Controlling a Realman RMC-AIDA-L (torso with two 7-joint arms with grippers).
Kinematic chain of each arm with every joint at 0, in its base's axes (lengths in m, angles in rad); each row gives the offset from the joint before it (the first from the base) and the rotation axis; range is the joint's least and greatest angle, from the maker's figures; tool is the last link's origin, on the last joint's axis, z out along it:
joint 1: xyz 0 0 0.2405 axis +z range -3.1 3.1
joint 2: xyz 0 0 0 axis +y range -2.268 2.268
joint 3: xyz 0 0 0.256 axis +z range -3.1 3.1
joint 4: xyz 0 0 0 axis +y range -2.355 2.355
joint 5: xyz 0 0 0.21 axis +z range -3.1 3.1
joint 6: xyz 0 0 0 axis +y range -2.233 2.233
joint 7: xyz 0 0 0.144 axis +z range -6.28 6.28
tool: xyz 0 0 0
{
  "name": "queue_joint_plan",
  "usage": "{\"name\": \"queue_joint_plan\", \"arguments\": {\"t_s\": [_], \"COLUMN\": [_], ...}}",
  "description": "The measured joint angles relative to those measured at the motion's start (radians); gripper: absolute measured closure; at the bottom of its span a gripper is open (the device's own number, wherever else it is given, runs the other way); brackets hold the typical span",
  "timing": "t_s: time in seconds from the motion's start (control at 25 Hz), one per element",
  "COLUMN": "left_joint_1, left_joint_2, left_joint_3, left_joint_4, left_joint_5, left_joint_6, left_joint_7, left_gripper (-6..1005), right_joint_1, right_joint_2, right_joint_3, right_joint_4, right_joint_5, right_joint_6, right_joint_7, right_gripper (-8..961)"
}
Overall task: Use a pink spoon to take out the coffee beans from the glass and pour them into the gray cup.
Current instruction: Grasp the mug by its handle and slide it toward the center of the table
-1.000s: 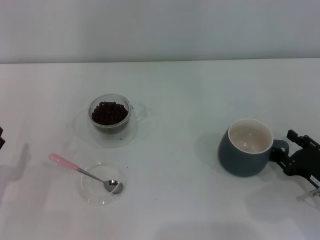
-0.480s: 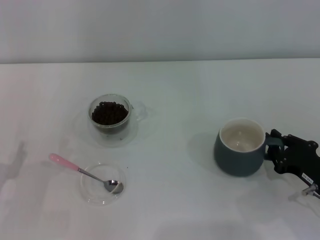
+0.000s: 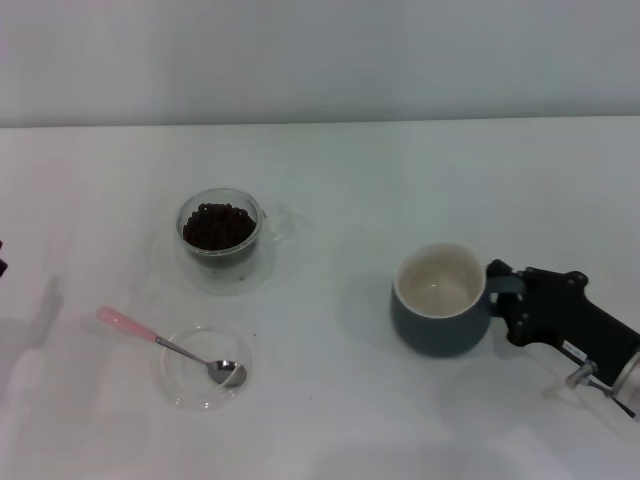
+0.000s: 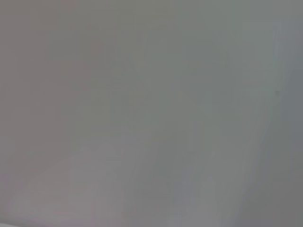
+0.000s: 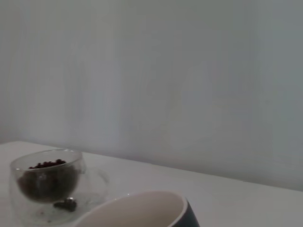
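Observation:
The gray cup (image 3: 437, 328) is held just above the white table at the right, cream inside, with no beans in it. My right gripper (image 3: 508, 291) is shut on its loop handle from the right. The glass (image 3: 221, 240) with the coffee beans (image 3: 217, 226) stands on its clear saucer at the left middle. The pink spoon (image 3: 152, 339) lies with its metal bowl in a shallow clear dish (image 3: 190, 388) and its pink handle pointing far left. The right wrist view shows the gray cup's rim (image 5: 137, 207) close by and the glass (image 5: 47, 187) with the coffee beans (image 5: 46, 164) beyond. My left gripper is out of view.
The white table (image 3: 350, 180) ends at a pale wall behind. Only a dark sliver of my left arm (image 3: 2, 267) shows at the left edge. The left wrist view shows only a blank grey surface.
My right gripper has lifted the gray cup and carried it leftward over the table, toward the glass. The glass, spoon and dish have not moved.

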Motion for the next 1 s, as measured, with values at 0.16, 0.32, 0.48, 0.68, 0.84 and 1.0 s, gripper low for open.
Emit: {"name": "queue_joint_plan", "arguments": {"t_s": [0.16, 0.32, 0.48, 0.68, 0.84, 1.0], "left_joint_1": [-0.003, -0.009, -0.014, -0.014, -0.014, -0.014], "left_joint_2": [-0.001, -0.001, -0.003, -0.003, -0.004, -0.005], "left_joint_3": [0.000, 0.000, 0.000, 0.000, 0.000, 0.000], "left_joint_4": [-0.002, -0.002, -0.003, -0.003, -0.004, -0.006], "left_joint_5": [0.000, 0.000, 0.000, 0.000, 0.000, 0.000], "left_joint_6": [0.000, 0.000, 0.000, 0.000, 0.000, 0.000], "left_joint_7": [-0.003, -0.012, -0.013, -0.014, -0.016, -0.028], "left_gripper": [109, 109, 109, 108, 108, 108], "right_joint_1": [0.032, 0.069, 0.095, 0.112, 0.122, 0.123], "right_joint_2": [0.005, 0.012, 0.012, 0.012, 0.012, 0.012], "right_joint_3": [0.001, 0.001, 0.001, 0.000, 0.010, 0.016], "right_joint_4": [0.011, 0.027, 0.038, 0.041, 0.046, 0.047], "right_joint_5": [-0.047, -0.085, -0.100, -0.151, -0.166, -0.165], "right_joint_6": [0.002, 0.016, 0.040, 0.060, 0.094, 0.122], "right_joint_7": [0.001, 0.001, -0.001, 0.001, 0.004, 0.029], "right_gripper": [951, 950, 949, 944, 862, 702]}}
